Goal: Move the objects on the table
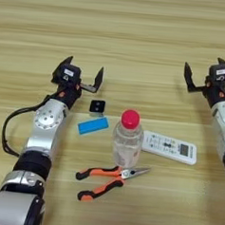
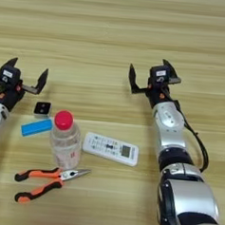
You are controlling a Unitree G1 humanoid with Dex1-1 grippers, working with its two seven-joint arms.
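Sitting in cluster on tabletop: small black cube, flat blue block, upright bottle, white remote, pliers nearest. Hovering just far-left of cube: left end effector, fingers spread wide, holding nothing. Waiting well right: right end effector, gaping, empty.

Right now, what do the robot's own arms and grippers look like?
Both arms are silver-grey metal segments with black joint bands and round caps. The left gripper and right gripper each have two black pointed fingers, a white label on top and small orange accents. A black cable loops beside each forearm.
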